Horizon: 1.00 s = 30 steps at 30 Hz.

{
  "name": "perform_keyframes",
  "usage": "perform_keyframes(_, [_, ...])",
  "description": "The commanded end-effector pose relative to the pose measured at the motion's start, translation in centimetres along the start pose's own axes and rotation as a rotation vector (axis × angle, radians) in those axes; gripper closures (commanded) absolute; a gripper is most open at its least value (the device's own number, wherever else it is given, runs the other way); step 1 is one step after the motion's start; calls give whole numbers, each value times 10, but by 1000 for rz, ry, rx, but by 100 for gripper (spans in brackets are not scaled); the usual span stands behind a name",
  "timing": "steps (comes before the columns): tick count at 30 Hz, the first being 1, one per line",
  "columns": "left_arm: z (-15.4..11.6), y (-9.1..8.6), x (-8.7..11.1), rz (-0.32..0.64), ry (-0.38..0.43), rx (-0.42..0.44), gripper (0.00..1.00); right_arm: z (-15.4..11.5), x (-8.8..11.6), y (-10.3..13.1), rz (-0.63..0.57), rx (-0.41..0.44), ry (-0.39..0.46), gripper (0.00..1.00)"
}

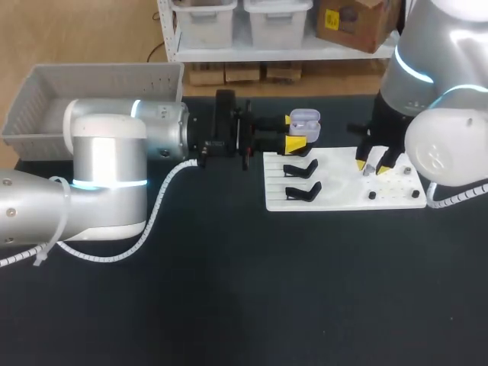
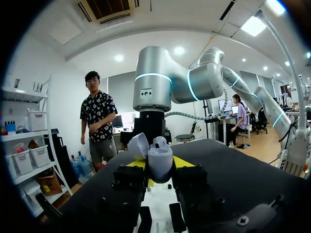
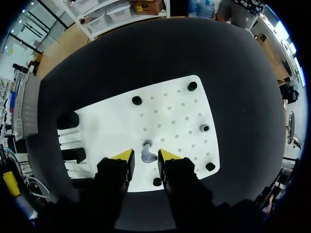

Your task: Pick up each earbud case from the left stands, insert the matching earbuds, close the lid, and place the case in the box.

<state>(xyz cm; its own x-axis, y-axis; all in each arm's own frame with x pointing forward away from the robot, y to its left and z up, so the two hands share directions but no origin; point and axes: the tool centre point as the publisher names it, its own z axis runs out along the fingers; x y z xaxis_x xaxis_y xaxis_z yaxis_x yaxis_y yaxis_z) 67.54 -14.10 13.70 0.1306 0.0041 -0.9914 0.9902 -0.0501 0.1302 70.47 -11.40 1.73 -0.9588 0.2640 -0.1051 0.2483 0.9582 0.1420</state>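
Two grippers are working: the left gripper (image 1: 293,131) is clamping the open case (image 2: 160,162), while the right gripper (image 3: 145,156), fingers slightly parted around an earbud (image 3: 147,153), should be closing squarely and gently.

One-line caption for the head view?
Left pincer grips the open earbud case; right pincer hangs over an earbud on the white board.

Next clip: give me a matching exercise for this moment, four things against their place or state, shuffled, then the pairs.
Things
1. earbud case
2. loose earbud
3. two black stands
4. grey box

States
A. empty, on the white board
B. lid open, clamped in the left tool
C. at the table's far left corner
D. on the board between the right tool and its open tips

Pairs: 1-B, 2-D, 3-A, 4-C
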Motion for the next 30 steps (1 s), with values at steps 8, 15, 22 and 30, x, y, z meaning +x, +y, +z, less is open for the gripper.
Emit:
perform_keyframes(8, [0, -2, 0, 2, 0, -6, 100, 7, -3, -1, 7, 3, 8, 71])
perform_keyframes(15, [0, -2, 0, 2, 0, -6, 100, 8, -4, -2, 8, 7, 9, 74])
perform_keyframes(22, [0, -2, 0, 2, 0, -6, 100, 7, -2, -3, 10, 11, 5, 100])
perform_keyframes(30, [0, -2, 0, 2, 0, -6, 100, -5, 2, -5, 10, 10, -17, 100])
